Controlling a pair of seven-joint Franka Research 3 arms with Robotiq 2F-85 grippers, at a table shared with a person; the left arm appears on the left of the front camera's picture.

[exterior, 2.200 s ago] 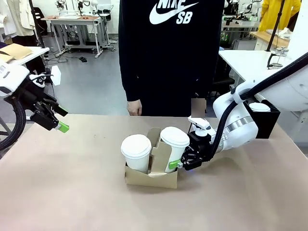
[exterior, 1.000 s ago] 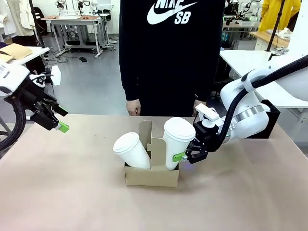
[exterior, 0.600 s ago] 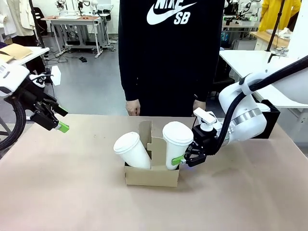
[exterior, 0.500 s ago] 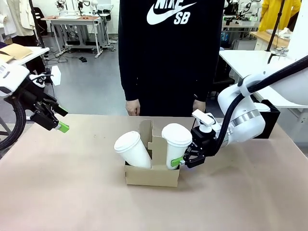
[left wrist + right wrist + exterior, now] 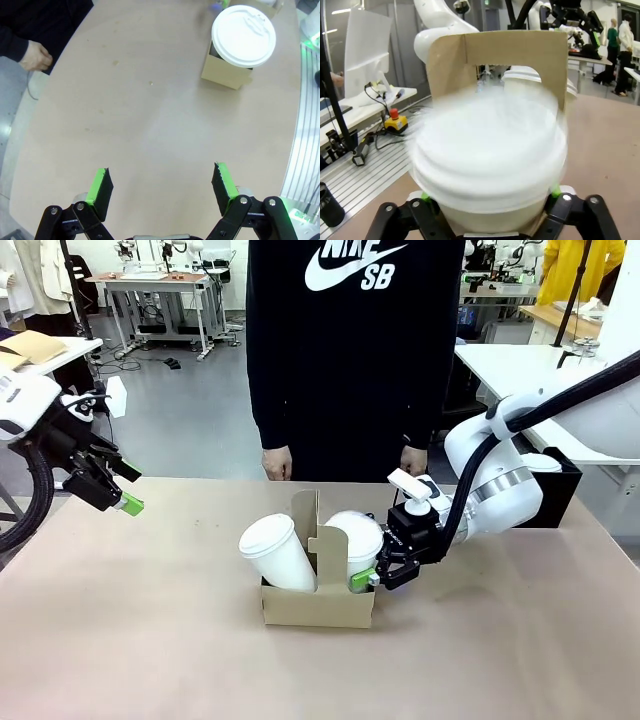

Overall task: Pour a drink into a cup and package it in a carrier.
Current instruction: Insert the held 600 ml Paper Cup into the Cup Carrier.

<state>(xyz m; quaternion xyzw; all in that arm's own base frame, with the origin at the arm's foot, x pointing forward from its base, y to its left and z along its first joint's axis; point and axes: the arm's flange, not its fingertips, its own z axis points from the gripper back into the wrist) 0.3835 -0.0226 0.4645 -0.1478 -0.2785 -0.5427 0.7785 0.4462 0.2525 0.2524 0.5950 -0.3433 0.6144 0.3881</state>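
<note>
Right claw (image 5: 366, 578) grips cup (image 5: 356, 540) (lidded) in carrier (image 5: 318, 604).

Two cups sit in the carrier (image 5: 318, 606): the cup (image 5: 355, 545) right of its divider, another cup (image 5: 277, 552) left.

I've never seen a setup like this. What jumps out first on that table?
Mid-table sits a brown cardboard carrier with two lidded white cups: the right gripper is clamped on the cup in its right slot, while the other cup leans left in the left slot. Off at the table's left edge, the left gripper hangs open and empty, and a person in black stands at the far side.
</note>
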